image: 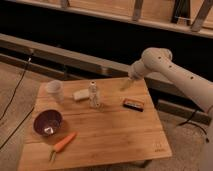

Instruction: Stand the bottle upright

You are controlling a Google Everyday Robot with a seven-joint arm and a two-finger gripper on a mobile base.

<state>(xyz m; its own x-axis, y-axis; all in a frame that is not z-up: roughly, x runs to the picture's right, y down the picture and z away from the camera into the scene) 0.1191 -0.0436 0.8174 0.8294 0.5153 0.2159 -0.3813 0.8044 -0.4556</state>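
The wooden tabletop (120,135) fills the middle of the scene, a slatted rectangle with its long side running left to right. The robot's pale arm (170,70) comes in from the right edge, bends at a rounded joint above the far right corner of the tabletop, and angles down and leftward from there.

On the near left sits a purple bowl (47,122), open side up. Beyond it, toward the far left corner, a translucent whitish cup (55,91) stands upright. Near the front left edge lies an orange carrot (64,143), on its side, its green top end pointing toward the near left corner.

The bottle (93,95) stands left of centre in the far half of the tabletop, between the cup and the arm. Its long axis is vertical, base down on the wood and capped narrow neck pointing straight up (it shows no visible lean). Just to its left, a flat pale block (80,94) lies on the tabletop, close beside the bottle; contact between them cannot be judged. To the right of the bottle, a small dark flat object (133,104) lies with its long side left to right.

The gripper (125,85) hangs at the end of the arm over the far right part of the tabletop, just beyond the dark object and well apart from the bottle, holding nothing visible. Whether it is spread or closed cannot be told.
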